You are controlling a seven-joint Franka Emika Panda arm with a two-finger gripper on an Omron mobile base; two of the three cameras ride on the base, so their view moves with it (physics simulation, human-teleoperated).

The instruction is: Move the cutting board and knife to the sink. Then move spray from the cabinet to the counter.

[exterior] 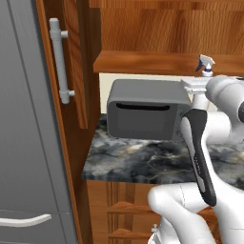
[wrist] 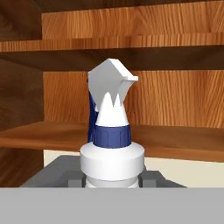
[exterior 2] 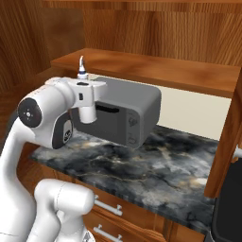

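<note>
Behind, the cabinet [wrist: 175, 100] shelf is seen. The spray [wrist: 112, 140], white with a blue collar, is held upright, clamped by the gripper [exterior 2: 85, 90].

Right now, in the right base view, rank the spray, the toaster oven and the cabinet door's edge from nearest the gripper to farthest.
1. Spray: at the gripper, its nozzle sticking up above the hand.
2. Toaster oven: on the counter, just behind and right of the hand.
3. Cabinet door's edge: far right of the view.
</note>
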